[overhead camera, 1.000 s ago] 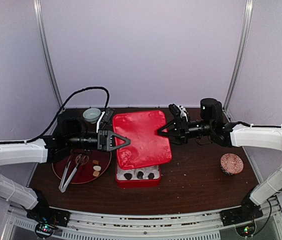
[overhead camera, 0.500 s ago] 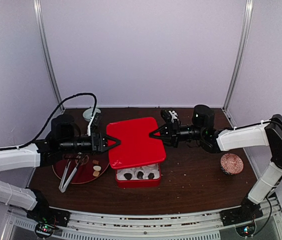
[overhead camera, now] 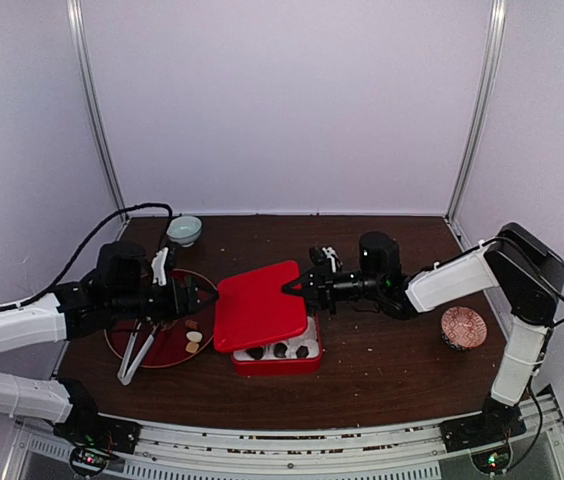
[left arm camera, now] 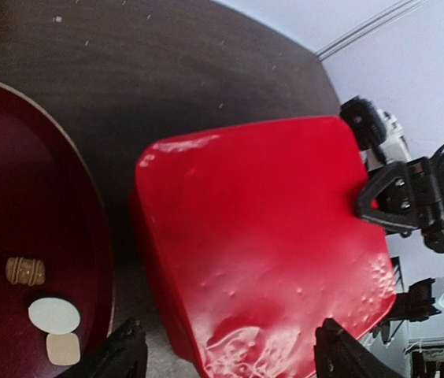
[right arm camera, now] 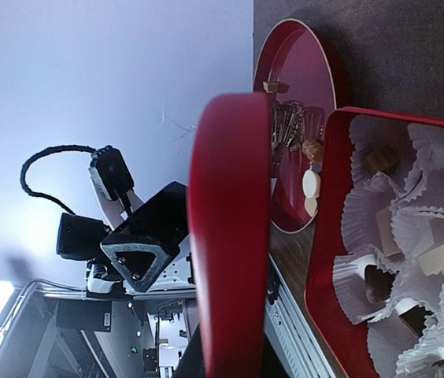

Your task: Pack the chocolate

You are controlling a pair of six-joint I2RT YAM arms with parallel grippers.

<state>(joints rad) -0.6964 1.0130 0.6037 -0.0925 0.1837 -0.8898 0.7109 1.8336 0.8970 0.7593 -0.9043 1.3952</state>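
Observation:
The chocolate lies in two places. Three pieces [overhead camera: 193, 337] rest on the dark red plate [overhead camera: 122, 345], seen as tan, white and tan pieces [left arm camera: 54, 315] in the left wrist view. Others sit in white paper cups [right arm camera: 434, 256] inside the red box [overhead camera: 277, 364]. My right gripper [overhead camera: 290, 290] is shut on the right edge of the red lid [overhead camera: 257, 308], which hangs tilted over the box and hides its back half. My left gripper [overhead camera: 202, 297] stands open at the lid's left edge [left arm camera: 261, 236], a fingertip [left arm camera: 123, 354] on either side.
Metal tongs [overhead camera: 138, 350] lie on the plate's left part. A pale teal bowl [overhead camera: 184, 230] stands at the back left. A pink patterned dish [overhead camera: 463, 327] sits at the right. White walls and metal posts enclose the table.
The lid has come down and toward the front-left, over the box. My left gripper opened and let go of it; my right gripper closed on its right edge.

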